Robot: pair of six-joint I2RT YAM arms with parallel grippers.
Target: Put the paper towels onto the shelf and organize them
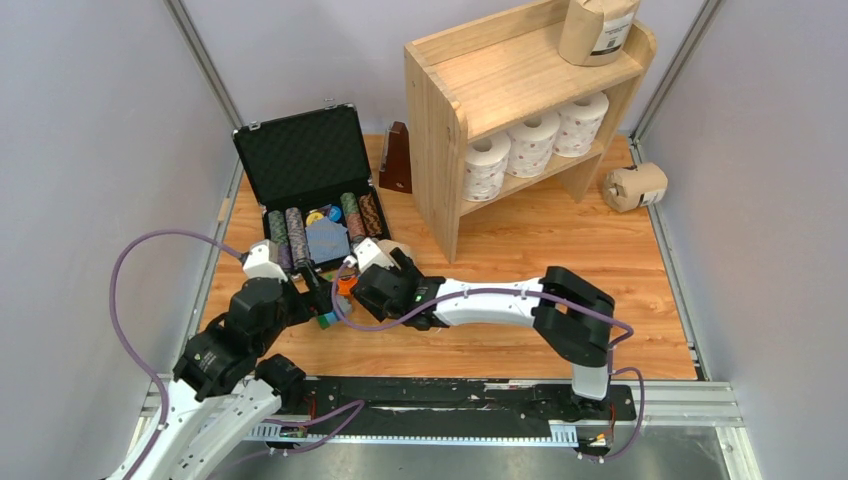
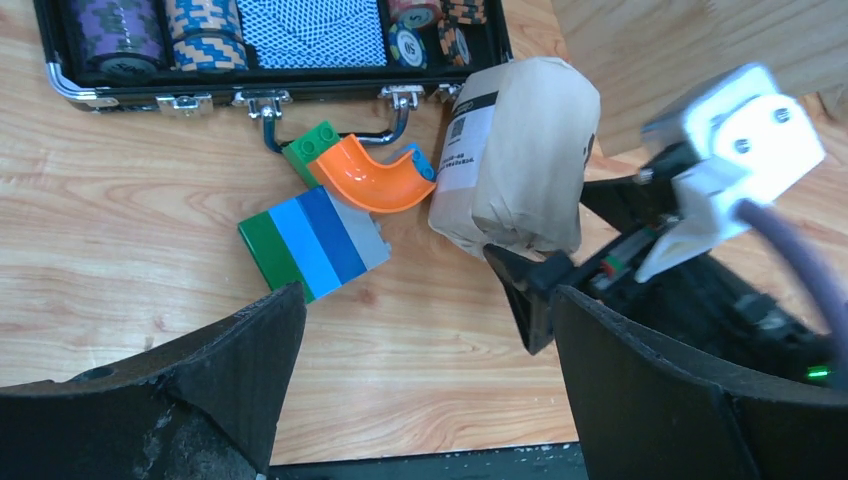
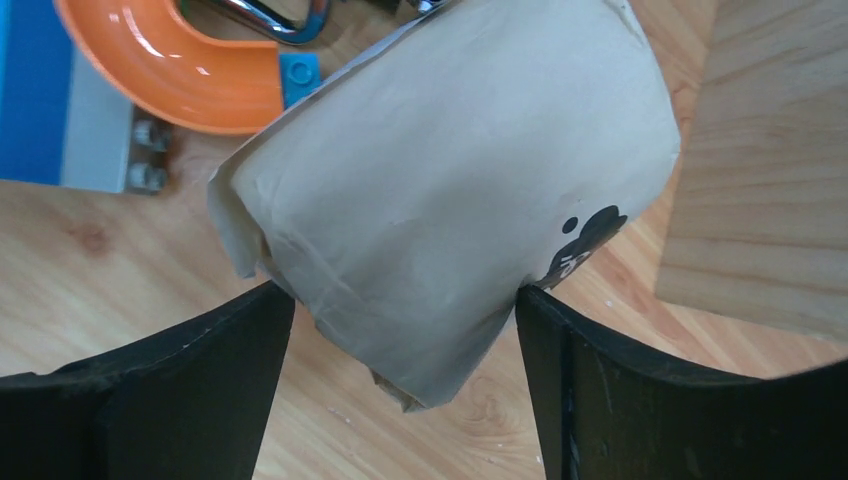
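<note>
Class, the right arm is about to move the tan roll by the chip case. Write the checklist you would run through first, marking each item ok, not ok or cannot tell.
1. Tan roll sits between the right gripper jaws: ok, one jaw on each side.
2. Hold is firm: cannot tell; only the jaw tips reach the roll's end.
3. Left gripper is out of the way: ok, open and apart from the roll.
4. Surroundings are free: not ok, an orange toy piece lies close beside the roll.
5. Space on top of the shelf: ok, another tan roll stands at one end, with bare wood beside it.
</note>
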